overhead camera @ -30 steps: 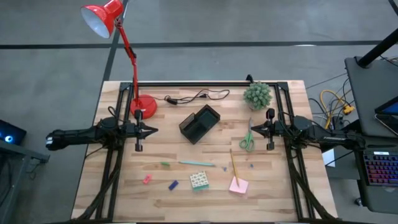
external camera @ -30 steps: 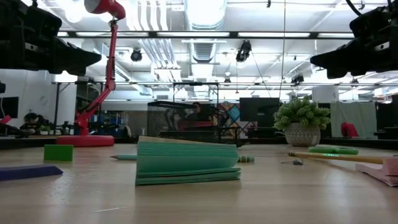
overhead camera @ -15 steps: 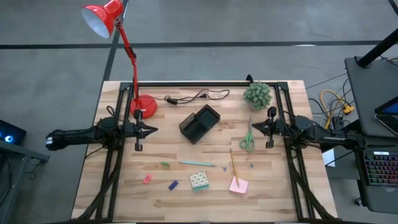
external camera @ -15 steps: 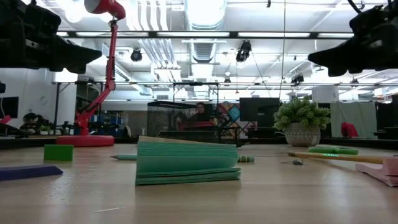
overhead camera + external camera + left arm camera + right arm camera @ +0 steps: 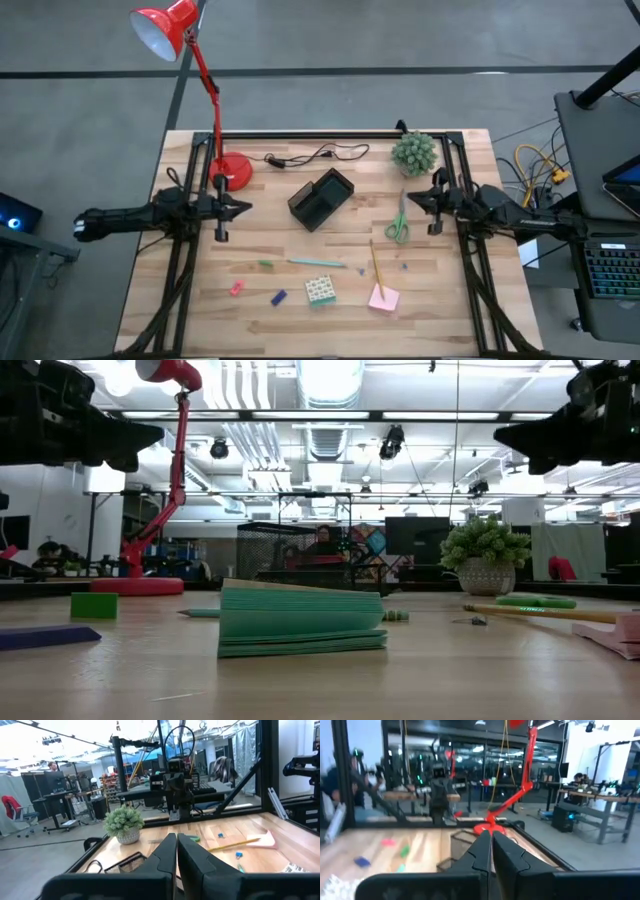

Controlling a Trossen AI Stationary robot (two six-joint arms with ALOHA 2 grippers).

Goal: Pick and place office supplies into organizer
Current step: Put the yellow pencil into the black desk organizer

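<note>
We note the organizer [image 5: 321,198] near the middle of the wooden surface [image 5: 440,320], empty. Left gripper [image 5: 246,208] hangs to its left, fingers [image 5: 167,854] pressed together, holding nothing. Right gripper [image 5: 408,207] hangs to its right, fingers [image 5: 485,851] likewise closed and empty, well above the table, a little to the right of the green-handled scissors [image 5: 399,222]. Pencil [image 5: 377,267], pink pad [image 5: 384,297], patterned block [image 5: 320,290] and teal pen [image 5: 316,263] lie nearer the front edge than the organizer.
</note>
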